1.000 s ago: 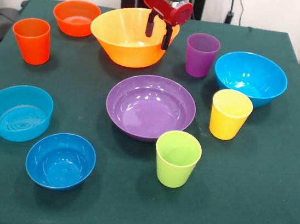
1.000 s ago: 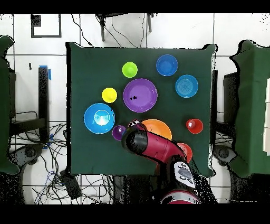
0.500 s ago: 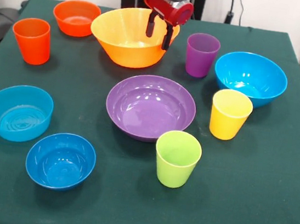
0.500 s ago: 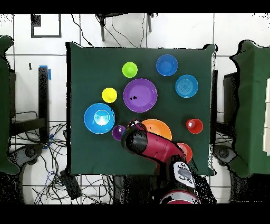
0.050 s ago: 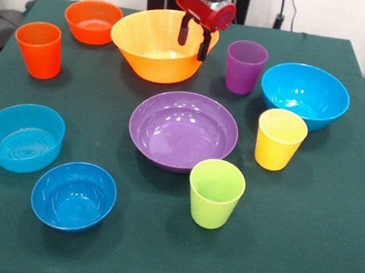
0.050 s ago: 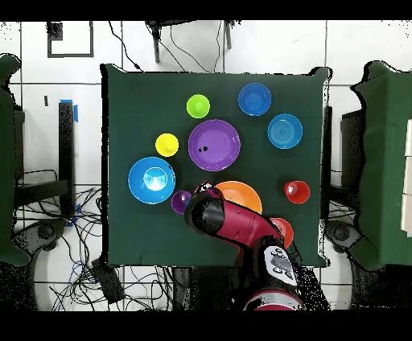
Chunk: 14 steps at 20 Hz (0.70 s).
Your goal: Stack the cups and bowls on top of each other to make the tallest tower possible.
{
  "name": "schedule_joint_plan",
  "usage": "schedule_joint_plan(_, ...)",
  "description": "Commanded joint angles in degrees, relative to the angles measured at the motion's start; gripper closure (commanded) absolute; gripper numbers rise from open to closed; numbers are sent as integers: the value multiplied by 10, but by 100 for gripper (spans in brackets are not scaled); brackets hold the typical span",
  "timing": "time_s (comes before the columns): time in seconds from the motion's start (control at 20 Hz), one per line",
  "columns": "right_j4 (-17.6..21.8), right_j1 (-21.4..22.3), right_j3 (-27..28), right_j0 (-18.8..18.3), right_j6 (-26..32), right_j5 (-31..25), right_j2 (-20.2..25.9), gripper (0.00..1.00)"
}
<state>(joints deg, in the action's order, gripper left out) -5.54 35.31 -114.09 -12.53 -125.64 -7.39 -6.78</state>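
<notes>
every cup and bowl stands upright, mouth up, apart on the green worktop [image 5: 333, 217], and all look empty. the end effector [image 5: 194, 40] hangs with its fingers narrowly parted astride the right rim of the orange-yellow bowl [image 5: 155, 44], one finger inside, one outside; whether they pinch the rim i cannot tell. just right of it stands the purple cup [image 5: 245, 66], then the large blue bowl [image 5: 304, 94]. the purple bowl [image 5: 183, 130] sits mid-worktop, with the lime green cup [image 5: 215, 193] just in front of its near rim.
</notes>
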Motion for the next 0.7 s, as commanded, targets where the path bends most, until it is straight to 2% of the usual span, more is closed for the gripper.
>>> schedule_joint_plan(0.05, 20, -22, 37, 20, -33, -13, 34, 0)
schedule_joint_plan(0.1, 22, -24, 39, 24, -33, -11, 29, 0)
schedule_joint_plan(0.15, 23, -25, 40, 28, -32, -9, 25, 100)
schedule_joint_plan(0.7, 9, -22, 40, 29, -38, -33, 29, 100)
